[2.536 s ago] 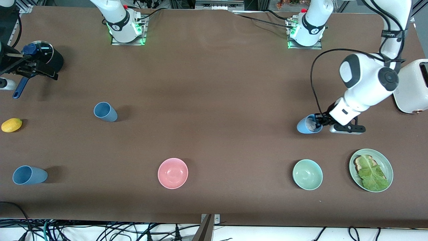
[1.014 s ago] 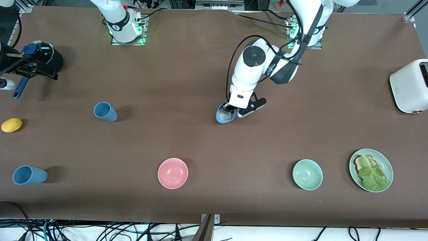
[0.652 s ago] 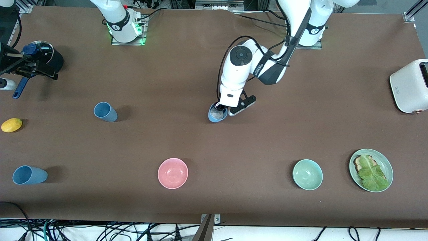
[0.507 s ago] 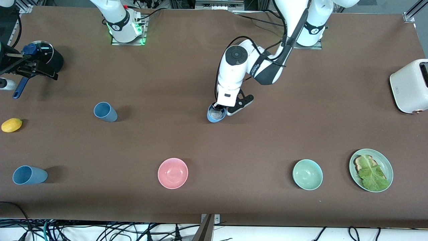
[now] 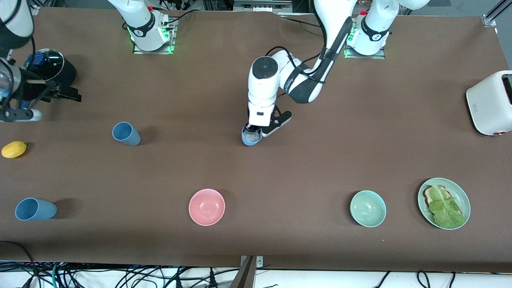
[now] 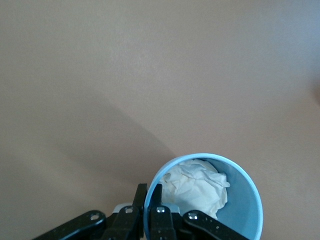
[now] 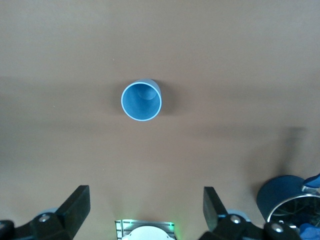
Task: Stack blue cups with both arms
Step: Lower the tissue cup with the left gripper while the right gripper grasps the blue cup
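Observation:
A blue cup [image 5: 251, 138] with crumpled white paper [image 6: 197, 186] inside hangs over the middle of the table. My left gripper [image 5: 253, 129] is shut on its rim [image 6: 150, 192], one finger inside and one outside. A second blue cup [image 5: 126, 133] stands toward the right arm's end, and the right wrist view sees it [image 7: 141, 100] from above. A third blue cup [image 5: 35, 209] stands nearer the front camera at that same end. My right gripper [image 5: 63, 93] hangs wide open and empty [image 7: 145, 200], next to the dark pot and well apart from the second cup.
A pink bowl [image 5: 207, 207], a pale green bowl [image 5: 368, 208] and a green plate with toast and lettuce [image 5: 460, 192] sit near the front edge. A white toaster [image 5: 490, 103] stands at the left arm's end. A lemon [image 5: 14, 149] and a dark lidded pot [image 5: 50, 66] lie at the right arm's end.
The left arm has carried the paper-filled cup a little farther toward the right arm's end. The right arm has lowered its gripper a little beside the pot.

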